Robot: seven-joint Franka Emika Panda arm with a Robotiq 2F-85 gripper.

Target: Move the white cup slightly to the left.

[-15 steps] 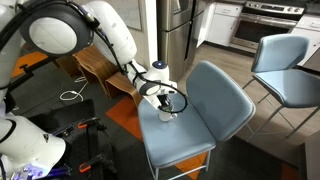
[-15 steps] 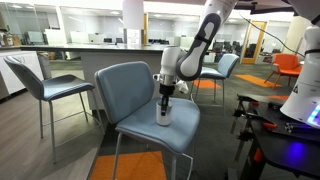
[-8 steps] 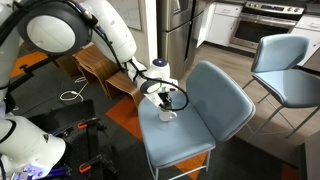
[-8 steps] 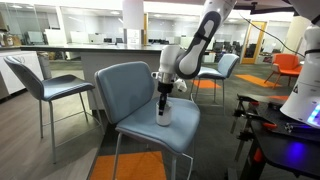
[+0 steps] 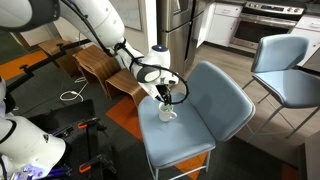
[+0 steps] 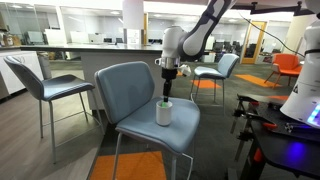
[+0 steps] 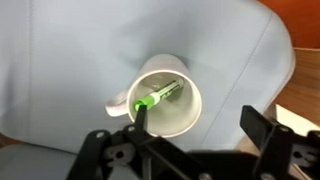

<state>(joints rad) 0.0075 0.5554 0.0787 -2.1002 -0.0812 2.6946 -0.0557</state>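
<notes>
On the light-blue chair seat (image 5: 186,146) stands the white cup (image 5: 167,114), upright, on the part of the seat away from the backrest; both exterior views show it there (image 6: 164,113). A green pen (image 7: 158,95) leans inside it. From my wrist I look straight down into the cup (image 7: 176,112) and see the pen lying slantwise across the inside, its bright end toward the rim on the left.

My gripper (image 6: 166,90) hangs directly above the cup, pointing down, clear of its rim; in an exterior view the pen's green top (image 6: 166,101) shows in the gap between us. My fingers (image 7: 141,126) are spread wide – one dark tip shows over the cup's left rim from above, its mate well off to the right – and they pinch nothing.

Farther right in an exterior view stands a second blue chair (image 5: 285,68) – well apart from mine.
</notes>
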